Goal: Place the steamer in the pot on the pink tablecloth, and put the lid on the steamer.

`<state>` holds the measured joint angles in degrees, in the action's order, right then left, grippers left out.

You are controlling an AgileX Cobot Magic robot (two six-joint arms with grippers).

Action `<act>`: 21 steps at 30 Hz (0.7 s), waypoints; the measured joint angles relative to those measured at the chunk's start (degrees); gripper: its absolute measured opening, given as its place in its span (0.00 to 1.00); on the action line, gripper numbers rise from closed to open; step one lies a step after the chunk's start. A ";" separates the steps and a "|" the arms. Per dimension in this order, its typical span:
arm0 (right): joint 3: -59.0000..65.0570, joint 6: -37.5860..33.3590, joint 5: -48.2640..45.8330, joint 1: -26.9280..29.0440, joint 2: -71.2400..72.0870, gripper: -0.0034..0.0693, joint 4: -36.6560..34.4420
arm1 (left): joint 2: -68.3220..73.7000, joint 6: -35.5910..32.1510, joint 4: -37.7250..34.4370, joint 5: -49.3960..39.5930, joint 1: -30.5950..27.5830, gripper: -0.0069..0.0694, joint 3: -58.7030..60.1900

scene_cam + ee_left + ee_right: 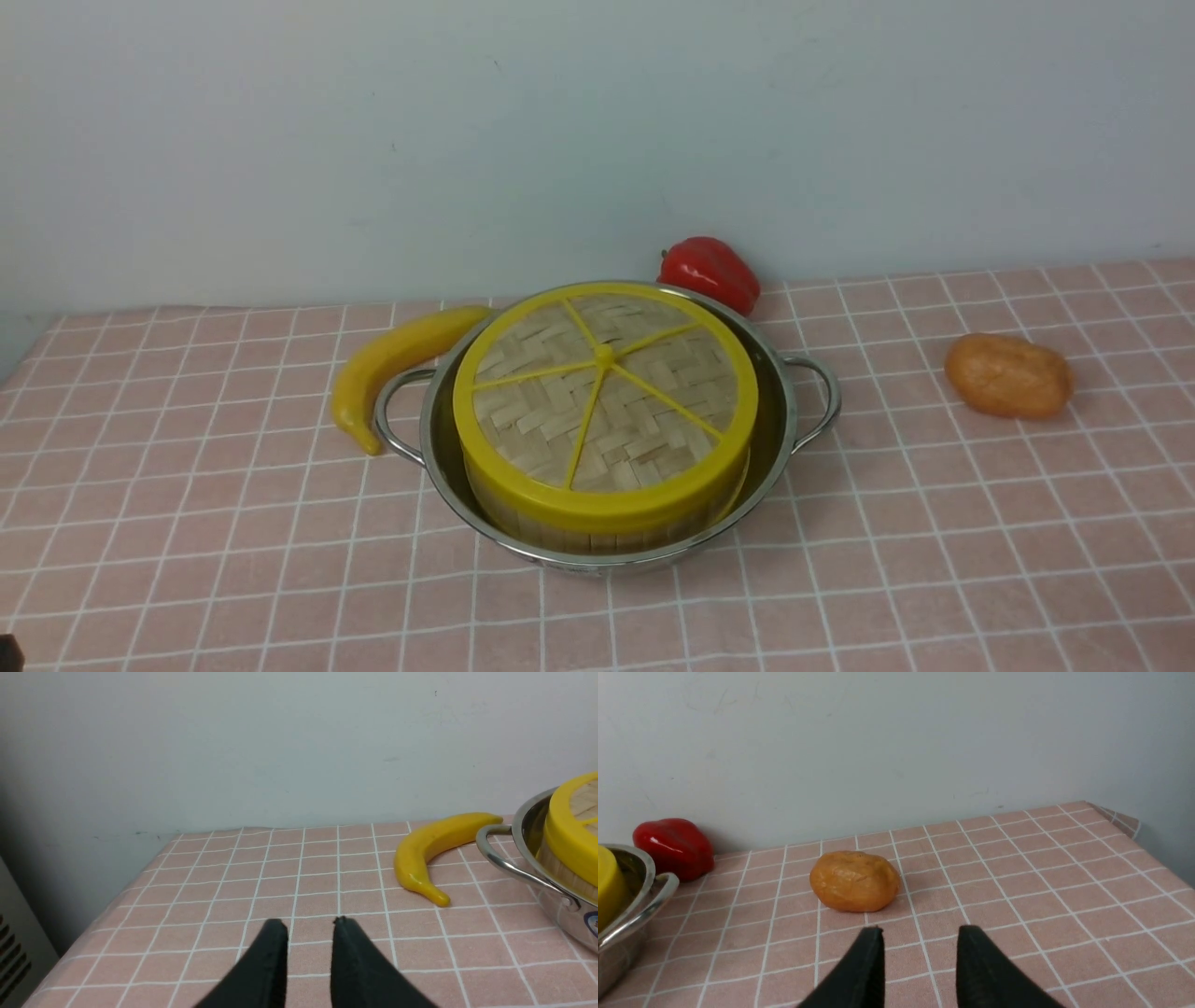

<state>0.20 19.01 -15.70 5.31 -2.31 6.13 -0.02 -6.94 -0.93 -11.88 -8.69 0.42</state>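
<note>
Sitting inside the pot [448, 467] is the steamer [597, 532], and the lid [605, 399] rests on the steamer's top rim, its spokes and centre knob facing up. Lid looks seated, though slightly tilted or offset toward the pot's left handle side; hard to be sure from the front view. Steamer contents hidden under the lid.

Pot stands on the pink tablecloth [934, 560], about mid-worktop, nearer the far edge than the near one. Both loop handles point toward the left and right edges, which leaves them free for side access.

Banana [392, 369] lies against or just beside the pot's left handle. Red pepper [709, 271] sits at the far edge, just behind the pot. Potato [1008, 375] lies toward the right edge, apart from the pot.

Left gripper [308, 924]: jaws parted by a narrow gap, holding nothing, raised over bare cloth toward the left edge, well apart from the pot. Right gripper [920, 931]: jaws parted somewhat wider, holding nothing, over cloth near the potato, toward the right edge.

Judgement: both placements appear done; the arms stand clear of the stack, most likely so nothing gets nudged. Only doubt is whether the lid sits fully square.
</note>
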 joint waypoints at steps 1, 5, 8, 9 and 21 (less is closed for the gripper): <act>0.12 0.00 -0.12 0.00 -0.05 0.38 0.00 | 0.00 0.00 0.00 0.00 0.00 0.27 0.00; 0.31 0.05 -0.19 -0.61 -0.05 0.38 0.00 | 0.00 0.00 0.00 0.00 0.00 0.29 0.00; 0.31 0.05 -0.14 -0.66 -0.05 0.38 0.00 | 0.00 0.00 0.00 0.00 0.00 0.29 0.00; 0.31 0.05 -0.14 -0.66 -0.05 0.38 0.00 | 0.00 0.00 0.00 0.00 0.00 0.29 0.00; 0.31 0.05 -0.14 -0.66 -0.05 0.38 0.00 | 0.00 0.00 0.00 0.00 0.00 0.33 0.00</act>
<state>0.51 19.06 -15.84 4.65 -2.36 6.13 -0.02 -6.94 -0.93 -11.88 -8.69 0.42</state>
